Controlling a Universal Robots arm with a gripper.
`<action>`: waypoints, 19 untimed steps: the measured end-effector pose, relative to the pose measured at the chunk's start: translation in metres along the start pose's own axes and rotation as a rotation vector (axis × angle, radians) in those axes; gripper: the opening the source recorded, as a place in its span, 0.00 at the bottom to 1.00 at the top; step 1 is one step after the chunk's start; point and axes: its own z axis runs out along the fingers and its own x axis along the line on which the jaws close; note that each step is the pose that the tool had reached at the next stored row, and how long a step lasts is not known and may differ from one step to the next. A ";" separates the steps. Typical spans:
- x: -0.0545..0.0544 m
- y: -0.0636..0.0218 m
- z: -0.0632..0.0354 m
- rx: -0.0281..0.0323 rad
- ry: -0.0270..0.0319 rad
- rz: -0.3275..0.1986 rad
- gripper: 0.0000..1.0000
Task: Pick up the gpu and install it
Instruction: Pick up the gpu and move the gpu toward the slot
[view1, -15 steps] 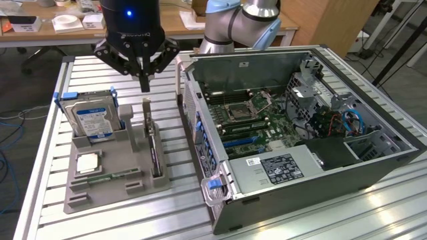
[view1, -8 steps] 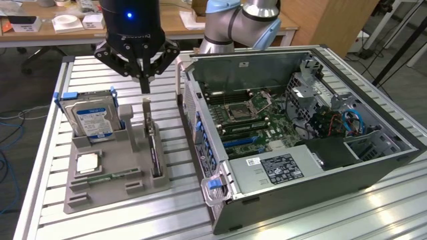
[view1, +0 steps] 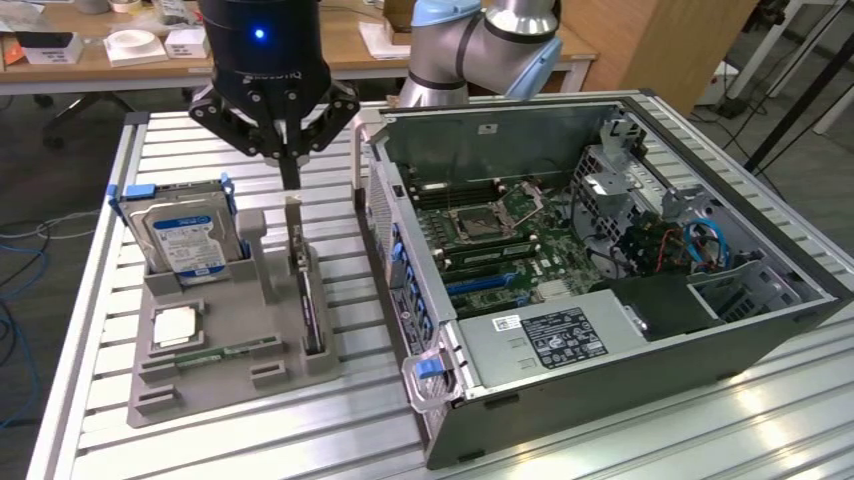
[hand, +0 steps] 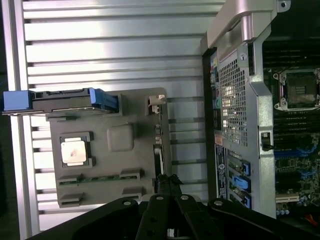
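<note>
On the tray (view1: 227, 395), from the exterior view's left: one drive (view1: 187, 235), one chip (view1: 175, 328), one memory stick (view1: 227, 352), one gpu (view1: 311, 310) standing on edge. The gripper (view1: 290, 183), pinched together and empty, hangs just above the gpu's bracket end. One open case (view1: 747, 330) stands rightmost.

**Lighting / picture quality**
- Gen. light: bright, even and diffuse, from overhead; no single lamp identified.
- Lit item: a blue indicator lamp (view1: 259, 34) is seen glowing on the arm just above the gripper (view1: 290, 186).
- Glare: in the wrist view, strong white sheen is recorded on the slatted alu. table (hand: 115, 45) beyond the gripper, with slat detail partly washed out. A milder sheen is noted on the slats in the ext. view.
- Shadows: soft and short. The interior of the PC case (view1: 727, 300) beside the gripper is rendered darker, esp. its lower bay.
- Exposure: in the wrist view the gripper body is rendered near-black, with little surface detail.
</note>
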 end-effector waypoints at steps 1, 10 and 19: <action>0.000 -0.0003 0.0002 0.0001 0.0001 0.000 0.11; 0.000 -0.0022 0.0021 0.0002 0.0002 0.000 0.11; 0.000 -0.0036 0.0047 0.0000 0.0000 0.000 0.11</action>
